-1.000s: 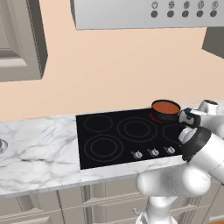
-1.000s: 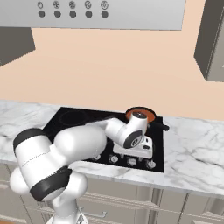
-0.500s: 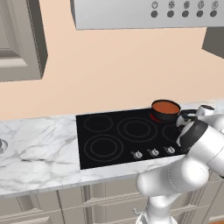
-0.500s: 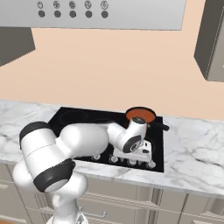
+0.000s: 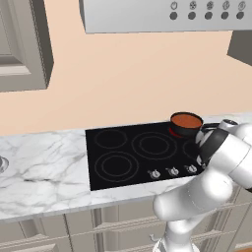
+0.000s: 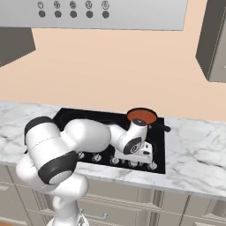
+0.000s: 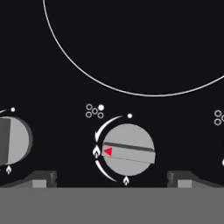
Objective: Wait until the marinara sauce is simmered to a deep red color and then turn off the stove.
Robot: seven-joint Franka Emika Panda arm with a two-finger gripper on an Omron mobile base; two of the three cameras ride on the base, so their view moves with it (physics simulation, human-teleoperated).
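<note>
The marinara sauce (image 5: pixel 186 119) (image 6: pixel 142 115) is an orange-red disc inside a small dark pot (image 5: pixel 180 129) at the back right of the black stove (image 5: pixel 129 167) (image 6: pixel 73 119). In the right base view my gripper (image 6: pixel 133 162) points down at the row of silver knobs along the stove's front edge. The hand view looks straight onto one round knob (image 7: pixel 128 149), whose red pointer aims left at a flame mark. My gripper (image 7: pixel 113 177) is open, its two dark fingertips (image 7: pixel 42 177) standing wide apart on either side of that knob, clear of it.
A grey hood (image 5: pixel 147 17) (image 6: pixel 132 15) with dark round buttons hangs above. White marble counter (image 5: pixel 44 162) (image 6: pixel 198 150) runs on both sides of the stove. The pot's black handle (image 6: pixel 161 127) sticks out to the right. Another knob (image 7: pixel 15 140) sits left of the centred one.
The arm has folded lower and the hand has come down closer to the knob row. The pot and sauce have stayed where they were.
</note>
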